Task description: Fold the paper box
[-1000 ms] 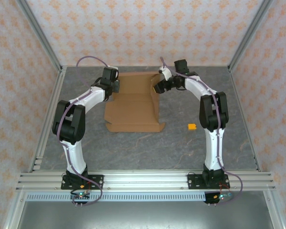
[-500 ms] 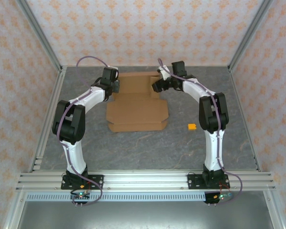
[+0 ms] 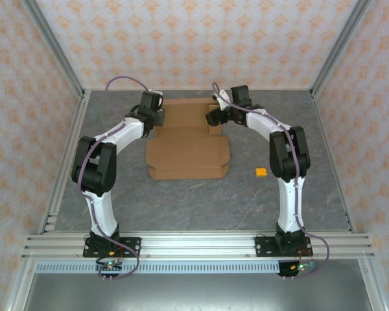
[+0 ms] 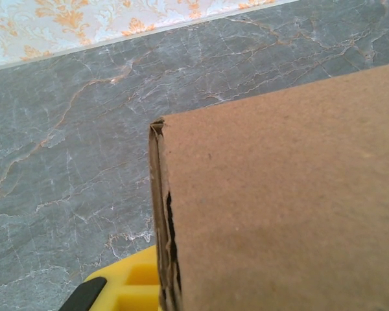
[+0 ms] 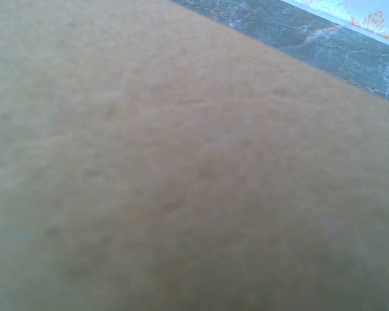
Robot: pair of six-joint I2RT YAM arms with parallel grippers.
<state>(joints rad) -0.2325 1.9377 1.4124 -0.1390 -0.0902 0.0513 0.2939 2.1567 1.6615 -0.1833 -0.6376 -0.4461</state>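
Paper box (image 3: 188, 146): one, brown cardboard, lying on the tabletop (image 3: 181, 201) toward its far edge. Orange block (image 3: 261, 172): one, small, nearer the tabletop's right edge. Robot arms: two, left arm (image 3: 110, 139) and right arm (image 3: 282, 139), based at the near edge.

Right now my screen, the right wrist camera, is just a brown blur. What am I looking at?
Observer: The paper box, lying mostly flat on the table. The right claw is at its far right corner.
Visitor: Where's the other claw?
Observer: The left claw is at the box's far left edge, shut.
Visitor: Anything else out there?
Observer: A small orange block sits to the right of the box, apart from it.
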